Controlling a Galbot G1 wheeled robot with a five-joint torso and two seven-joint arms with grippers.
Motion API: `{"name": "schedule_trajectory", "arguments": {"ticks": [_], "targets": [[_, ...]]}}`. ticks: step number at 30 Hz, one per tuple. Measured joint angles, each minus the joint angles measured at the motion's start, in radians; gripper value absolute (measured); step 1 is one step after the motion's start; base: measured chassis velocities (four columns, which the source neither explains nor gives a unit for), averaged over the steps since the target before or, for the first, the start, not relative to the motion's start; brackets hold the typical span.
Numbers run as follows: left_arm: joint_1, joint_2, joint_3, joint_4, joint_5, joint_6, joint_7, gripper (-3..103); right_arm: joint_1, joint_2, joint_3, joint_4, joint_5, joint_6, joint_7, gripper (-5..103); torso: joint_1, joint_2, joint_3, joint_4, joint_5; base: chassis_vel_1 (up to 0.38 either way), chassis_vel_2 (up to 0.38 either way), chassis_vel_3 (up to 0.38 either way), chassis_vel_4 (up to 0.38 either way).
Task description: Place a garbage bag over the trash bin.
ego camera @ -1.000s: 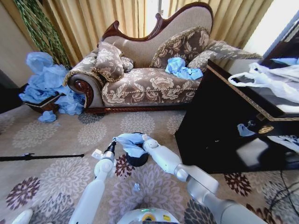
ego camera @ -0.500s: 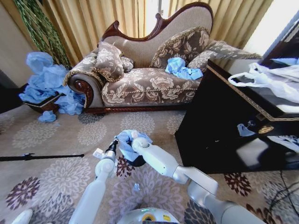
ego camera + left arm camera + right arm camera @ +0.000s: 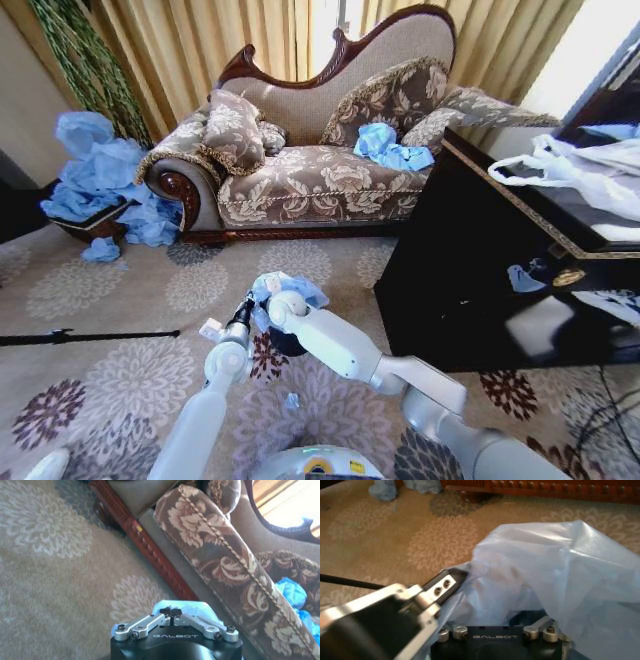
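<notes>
On the patterned carpet (image 3: 120,300) in front of the floral sofa (image 3: 300,170), my two arms meet over the trash bin (image 3: 288,344), a small black cylinder mostly hidden under my right forearm. The garbage bag (image 3: 285,292), thin, light blue and wrinkled, is bunched on top of the bin between my wrists.

My left gripper (image 3: 171,612) has its jaws pressed together on a fold of the bag at the bin's left side, as the left wrist view shows. My right gripper (image 3: 527,620) is buried in the plastic; its jaws are mostly covered by film, but they are spread, not pinching.

In my judgement the bag is gathered over the bin but not yet drawn down around the rim. The risks: the thin film could tear if my arms pull apart too hard; the light bin could tip or slide on the carpet if I drag the plastic sideways; the fold could slip out of my left jaws; my wrists, almost touching, could knock together.

Open carpet lies to my left and ahead toward the sofa. To my right, a dark cabinet (image 3: 470,260) stands near, limiting swing on that side. A black rod (image 3: 90,337) lies on the floor well to my left.
</notes>
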Motion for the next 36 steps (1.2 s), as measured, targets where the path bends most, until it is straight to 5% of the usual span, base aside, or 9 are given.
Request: {"name": "schedule_trajectory", "arguments": {"ticks": [36], "targets": [[0.070,0.051,-0.147,-0.176,-0.094,0.091,-0.007,0,-0.025,-0.103,0.011,0.114,-0.036,0.056,-0.012,100,0.000,0.000,0.000,-0.0001,0.0000,0.000,0.000,0.000,0.000]]}}
